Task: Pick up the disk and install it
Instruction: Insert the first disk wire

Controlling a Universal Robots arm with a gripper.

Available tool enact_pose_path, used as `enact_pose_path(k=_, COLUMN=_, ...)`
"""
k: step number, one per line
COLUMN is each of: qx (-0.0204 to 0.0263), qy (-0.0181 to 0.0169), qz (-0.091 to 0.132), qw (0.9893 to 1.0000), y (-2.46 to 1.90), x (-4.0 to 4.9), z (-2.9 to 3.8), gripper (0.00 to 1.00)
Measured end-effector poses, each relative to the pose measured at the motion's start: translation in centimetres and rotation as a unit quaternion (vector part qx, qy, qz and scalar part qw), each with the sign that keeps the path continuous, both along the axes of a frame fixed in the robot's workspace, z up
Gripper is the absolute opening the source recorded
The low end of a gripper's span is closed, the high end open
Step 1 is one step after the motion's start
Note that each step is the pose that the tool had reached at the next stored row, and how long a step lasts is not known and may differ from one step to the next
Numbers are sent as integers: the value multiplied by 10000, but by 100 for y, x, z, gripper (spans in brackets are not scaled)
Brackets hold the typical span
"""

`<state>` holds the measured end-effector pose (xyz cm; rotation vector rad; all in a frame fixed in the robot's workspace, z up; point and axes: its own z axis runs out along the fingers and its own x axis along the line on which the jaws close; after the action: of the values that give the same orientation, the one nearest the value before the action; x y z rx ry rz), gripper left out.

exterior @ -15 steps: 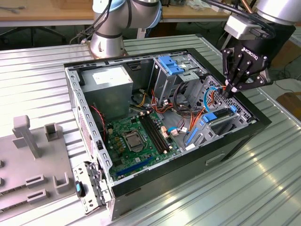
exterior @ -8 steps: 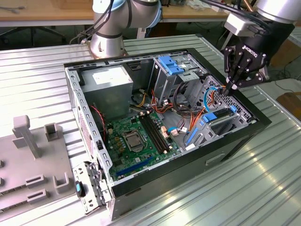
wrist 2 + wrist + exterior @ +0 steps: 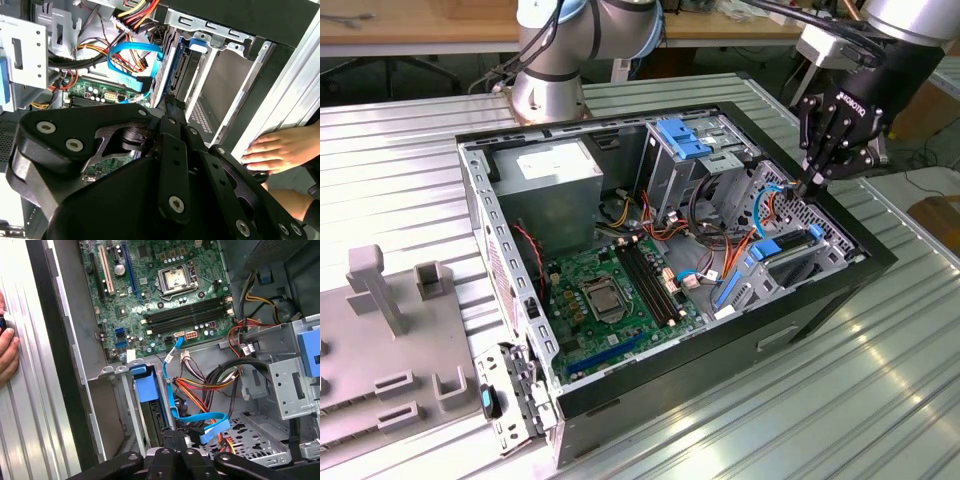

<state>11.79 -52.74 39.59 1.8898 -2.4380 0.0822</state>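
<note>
Ribbed metal table under open computer case. Disk on edge in drive bay beside motherboard, blue rail uppermost. Gripper just beside disk, fingers pinched together, gripping nothing visible. Person's hand on table edge.

One gripper, one disk, one hand — one open computer case.

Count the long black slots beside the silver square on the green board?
4 long black slots, packed side by side on the green board, between the silver square and the cables; none looks hidden.
</note>
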Motion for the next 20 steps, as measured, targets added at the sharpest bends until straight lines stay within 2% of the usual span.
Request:
enact_pose_path(k=4, qx=-1, qy=0, qz=-260, qw=9997, y=34, x=32, z=-4, gripper=11)
enact_pose_path(k=7, qx=-2, qy=0, qz=-487, qw=9988, y=44, x=47, z=-9, gripper=11)
enact_pose_path(k=9, qx=-3, qy=0, qz=-629, qw=9980, y=47, x=52, z=-12, gripper=11)
enact_pose_path(k=11, qx=-3, qy=0, qz=-827, qw=9966, y=55, x=65, z=-18, gripper=11)
enact_pose_path(k=17, qx=-5, qy=0, qz=-1017, qw=9948, y=109, x=154, z=-23, gripper=11)
enact_pose_path(k=19, qx=-5, qy=0, qz=-1100, qw=9939, y=132, x=208, z=-27, gripper=11)
enact_pose_path(k=20, qx=-6, qy=0, qz=-1177, qw=9930, y=141, x=232, z=-30, gripper=11)
